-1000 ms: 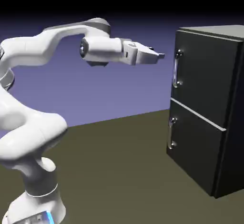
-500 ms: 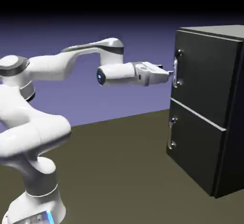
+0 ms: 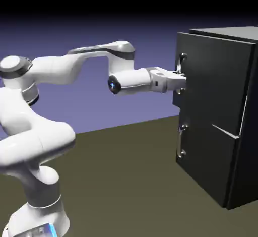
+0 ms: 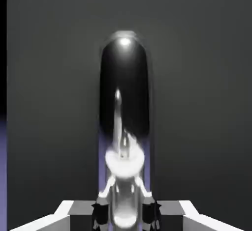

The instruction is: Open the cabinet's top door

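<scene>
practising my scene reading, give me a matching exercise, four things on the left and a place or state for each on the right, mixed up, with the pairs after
Things
1. gripper
2. top door
3. lower door
4. lower door's handle

Places and states
A. closed, beneath the other door
B. silver, upright, with nothing gripping it
C. closed on the upper handle
D. slightly ajar, its handle side standing out from the cabinet

Pairs: 1-C, 2-D, 3-A, 4-B
</scene>
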